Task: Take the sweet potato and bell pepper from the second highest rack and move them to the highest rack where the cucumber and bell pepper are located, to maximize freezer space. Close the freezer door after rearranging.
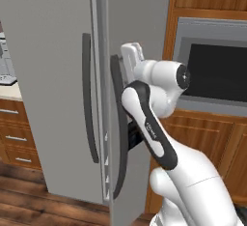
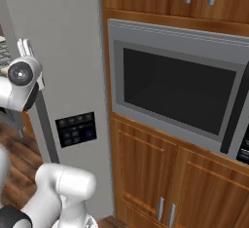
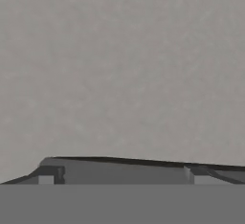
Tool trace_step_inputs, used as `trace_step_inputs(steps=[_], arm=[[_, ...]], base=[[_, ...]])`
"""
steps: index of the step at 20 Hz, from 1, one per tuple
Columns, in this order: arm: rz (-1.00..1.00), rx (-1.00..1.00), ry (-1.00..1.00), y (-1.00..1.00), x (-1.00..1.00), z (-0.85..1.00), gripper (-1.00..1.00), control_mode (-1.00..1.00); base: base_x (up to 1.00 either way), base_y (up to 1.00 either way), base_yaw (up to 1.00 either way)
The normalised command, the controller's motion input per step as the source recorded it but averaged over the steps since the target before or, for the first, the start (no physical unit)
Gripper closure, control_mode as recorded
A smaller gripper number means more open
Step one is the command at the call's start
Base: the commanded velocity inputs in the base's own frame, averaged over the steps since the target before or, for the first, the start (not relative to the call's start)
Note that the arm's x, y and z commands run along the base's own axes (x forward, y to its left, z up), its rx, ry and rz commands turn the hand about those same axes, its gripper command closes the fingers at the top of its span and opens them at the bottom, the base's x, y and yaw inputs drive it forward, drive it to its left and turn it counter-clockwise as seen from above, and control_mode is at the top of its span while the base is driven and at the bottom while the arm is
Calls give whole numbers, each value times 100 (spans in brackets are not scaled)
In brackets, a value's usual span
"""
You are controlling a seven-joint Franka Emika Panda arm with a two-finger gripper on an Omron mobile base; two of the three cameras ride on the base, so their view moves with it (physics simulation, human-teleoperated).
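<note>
Freezer door: standing partly open, tall flat grey panel just right of the other grey door, open gap showing between the two.
Door handle: running long, dark and slightly curved down the panel's left edge; arm crowding in right beside it.
Handling, judged: swinging stiffly on its hinge, weighty and rigid, no give; matte face offering little to grip, so pushing flat on the panel near the handle edge or hooking the bar at mid-height serving best.
Gripper: pressing up close to a plain grey surface, probably the door face; two dark tips sitting wide apart at the bottom of the hand view, nothing between them.
Contact: cannot tell whether touching the panel or hovering just off it.
Arm: rising from lower right of the left base view, elbow folding toward the handle, wrist showing just right of it.
Freezer: filling the left of the right base view, black dispenser panel sitting on its right-hand door.
Vegetables and racks: hiding behind the doors, position not checkable.
Wall oven: sitting in wood framing just right of the freezer.
Stage, judged: closing the door, nearing the end.
</note>
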Motion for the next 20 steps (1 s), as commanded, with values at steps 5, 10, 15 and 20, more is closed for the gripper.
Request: trace_step_inputs(steps=[5,10,15,20], arm=[[-23,0,15,20,76,0,-100,-100],[-41,0,17,2,72,8,-100,-100],[-47,0,12,0,69,3,-100,-100],[-47,0,12,-11,65,0,-100,-100]], base=[[0,0,0],[0,0,0],[0,0,0],[0,0,0]])
